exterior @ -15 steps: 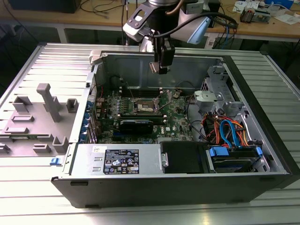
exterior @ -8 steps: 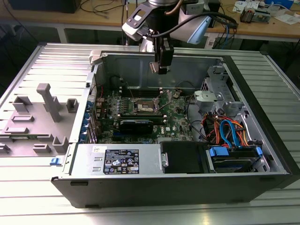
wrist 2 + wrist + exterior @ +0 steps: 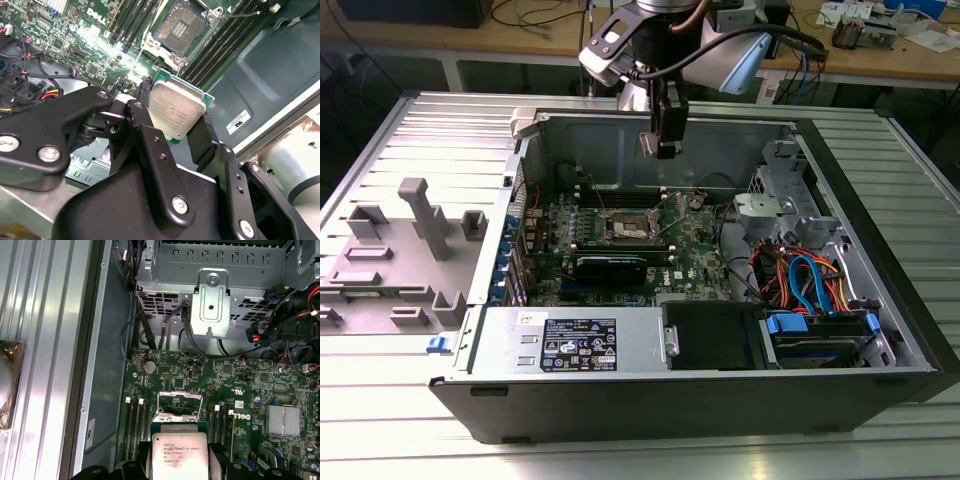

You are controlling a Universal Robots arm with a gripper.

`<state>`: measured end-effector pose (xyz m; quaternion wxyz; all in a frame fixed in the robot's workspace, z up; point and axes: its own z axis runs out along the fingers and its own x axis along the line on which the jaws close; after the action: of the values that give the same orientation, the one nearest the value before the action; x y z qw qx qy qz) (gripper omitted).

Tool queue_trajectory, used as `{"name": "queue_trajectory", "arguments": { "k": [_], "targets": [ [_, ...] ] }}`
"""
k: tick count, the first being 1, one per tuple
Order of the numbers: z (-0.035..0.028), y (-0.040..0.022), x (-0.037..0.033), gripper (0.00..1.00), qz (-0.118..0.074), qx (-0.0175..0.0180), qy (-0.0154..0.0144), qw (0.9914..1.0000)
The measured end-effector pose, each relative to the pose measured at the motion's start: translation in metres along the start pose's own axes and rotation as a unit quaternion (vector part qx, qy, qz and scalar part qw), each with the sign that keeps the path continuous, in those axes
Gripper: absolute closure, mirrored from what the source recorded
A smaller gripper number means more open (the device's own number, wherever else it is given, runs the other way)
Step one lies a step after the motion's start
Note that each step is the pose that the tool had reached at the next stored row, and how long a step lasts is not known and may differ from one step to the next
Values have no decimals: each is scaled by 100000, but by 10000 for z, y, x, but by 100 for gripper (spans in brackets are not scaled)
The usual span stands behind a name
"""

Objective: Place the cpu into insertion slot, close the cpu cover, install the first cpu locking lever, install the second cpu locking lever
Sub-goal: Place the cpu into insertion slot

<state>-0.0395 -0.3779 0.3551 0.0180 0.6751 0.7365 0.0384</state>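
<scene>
The gripper (image 3: 176,119) clamps the cpu (image 3: 174,107) by its edges above the bare slot (image 3: 179,27), whose cover (image 3: 179,405) stands raised.

An open computer case (image 3: 670,400) lies on a ribbed metal table (image 3: 380,440), its green motherboard (image 3: 705,255) near a grey power supply (image 3: 570,345) and orange and blue cables (image 3: 807,275). A grey plastic fixture (image 3: 425,225) stands at the exterior view's left.

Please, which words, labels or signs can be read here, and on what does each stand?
Silvery-grey square cpu: faint engraved lines, too small to read.
Green motherboard: a white brand logo, not quoted.
White sticker on grey case wall: too small.
Black label on silver power supply box: too small.
</scene>
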Motion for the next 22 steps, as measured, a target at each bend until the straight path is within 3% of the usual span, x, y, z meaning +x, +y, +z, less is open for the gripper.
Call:
{"name": "queue_trajectory", "arguments": {
  "k": [13,22],
  "targets": [
    [1,-5,0,45,2619,-68,-211,99965],
    [1,-5,0,45,3263,-86,-263,99946]
  ]
}}
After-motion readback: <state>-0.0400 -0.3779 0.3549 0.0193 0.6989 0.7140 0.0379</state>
